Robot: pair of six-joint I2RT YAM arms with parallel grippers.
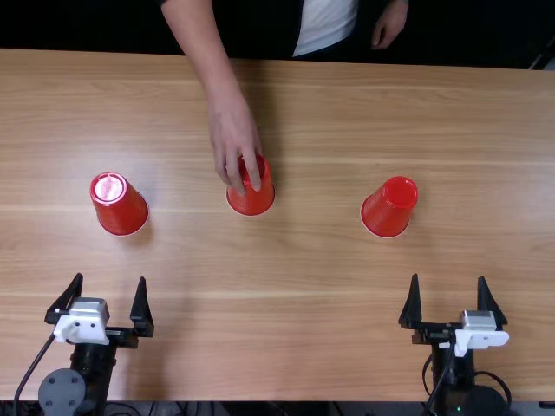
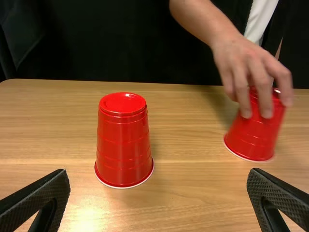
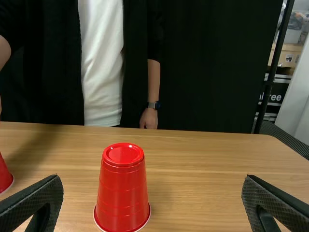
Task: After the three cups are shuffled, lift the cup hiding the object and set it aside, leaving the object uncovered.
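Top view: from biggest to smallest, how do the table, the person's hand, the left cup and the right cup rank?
1. The table, by far the largest.
2. The person's hand, a little bigger than a cup.
3. The left cup and the right cup: they look alike, so I can't rank one above the other.

Red cups [image 1: 119, 205] (white-rimmed), light brown wood-grained table [image 1: 303, 286].

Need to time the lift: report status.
Left gripper, right gripper open, empty. Left cup, right cup inverted, untouched. Person's hand on middle cup, tilted.
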